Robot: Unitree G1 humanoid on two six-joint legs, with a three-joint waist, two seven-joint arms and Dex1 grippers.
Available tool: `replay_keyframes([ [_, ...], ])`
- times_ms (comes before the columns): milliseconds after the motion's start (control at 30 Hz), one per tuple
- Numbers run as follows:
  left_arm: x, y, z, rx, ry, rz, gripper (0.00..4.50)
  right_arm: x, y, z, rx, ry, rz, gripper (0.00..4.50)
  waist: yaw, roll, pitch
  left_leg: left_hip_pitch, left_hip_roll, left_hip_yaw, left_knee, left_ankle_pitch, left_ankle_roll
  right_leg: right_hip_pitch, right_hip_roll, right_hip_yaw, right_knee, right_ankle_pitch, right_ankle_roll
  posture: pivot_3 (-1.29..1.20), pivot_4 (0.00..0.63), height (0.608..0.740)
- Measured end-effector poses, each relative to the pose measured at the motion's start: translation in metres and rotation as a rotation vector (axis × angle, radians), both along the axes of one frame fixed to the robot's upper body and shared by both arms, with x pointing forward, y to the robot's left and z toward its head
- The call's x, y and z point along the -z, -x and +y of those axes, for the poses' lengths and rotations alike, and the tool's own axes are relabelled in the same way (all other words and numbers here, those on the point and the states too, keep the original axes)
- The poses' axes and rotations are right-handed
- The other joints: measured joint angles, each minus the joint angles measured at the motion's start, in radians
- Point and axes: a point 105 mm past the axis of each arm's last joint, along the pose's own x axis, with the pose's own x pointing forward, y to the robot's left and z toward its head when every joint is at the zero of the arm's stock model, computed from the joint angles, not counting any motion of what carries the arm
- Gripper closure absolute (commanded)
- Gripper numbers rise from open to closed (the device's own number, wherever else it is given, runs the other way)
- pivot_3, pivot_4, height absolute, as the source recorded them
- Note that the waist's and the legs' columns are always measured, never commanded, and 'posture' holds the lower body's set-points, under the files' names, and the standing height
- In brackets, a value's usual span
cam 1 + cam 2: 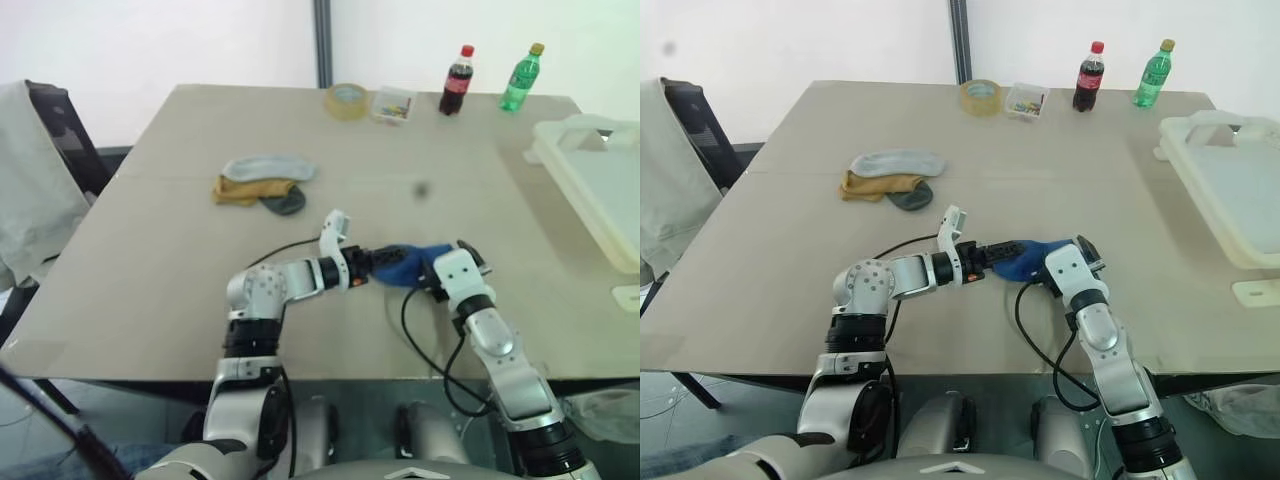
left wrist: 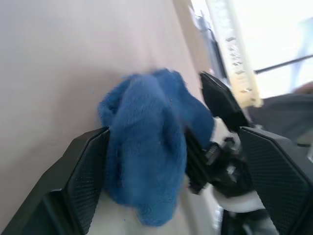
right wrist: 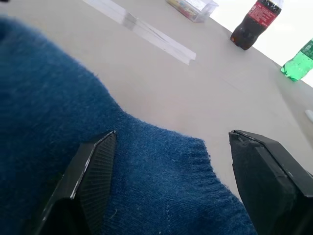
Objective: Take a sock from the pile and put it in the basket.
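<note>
Bunched blue sock [image 1: 408,264], basket [image 1: 600,190] well apart

basket [image 1: 560,135] cut by frame edge | small box [image 1: 393,104] contents too small

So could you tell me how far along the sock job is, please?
Done: a blue sock is off the pile, which lies farther back on the table. In hand: the sock sits between the left pincer and right pincer, both with jaws wide; who holds it is unclear. Left: carrying it to the basket on the right.
</note>
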Motion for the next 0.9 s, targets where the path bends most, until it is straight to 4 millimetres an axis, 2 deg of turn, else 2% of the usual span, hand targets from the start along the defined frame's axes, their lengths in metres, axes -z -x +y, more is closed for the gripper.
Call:
replay_keyframes([
  [133, 0.002, 0.016, -0.007, 0.109, 0.064, 0.085, 0.06, -0.002, -0.002, 0.000, -0.022, 0.019, 0.000, 0.74, -0.003, 0.000, 0.001, 0.000, 0.000, 0.000, 0.000, 0.000, 0.000, -0.001, 0.000, 0.000, 0.000, 0.000, 0.000, 0.00, 0.150, 0.740],
  [500, -0.009, 0.011, -0.014, 0.080, 0.206, 0.116, 0.06, -0.005, -0.003, -0.002, -0.028, 0.047, -0.010, 0.74, -0.001, -0.002, 0.005, -0.002, 0.000, 0.000, 0.000, 0.000, 0.000, -0.002, 0.000, 0.000, 0.000, 0.000, 0.000, 0.00, 0.150, 0.740],
  [900, -0.025, 0.001, -0.032, 0.074, 0.285, 0.096, 0.06, -0.005, -0.001, -0.006, -0.024, 0.058, -0.009, 0.74, 0.000, -0.003, 0.006, -0.002, 0.000, 0.000, 0.000, 0.000, 0.000, -0.002, 0.000, 0.000, -0.001, 0.000, 0.000, 0.00, 0.150, 0.740],
])
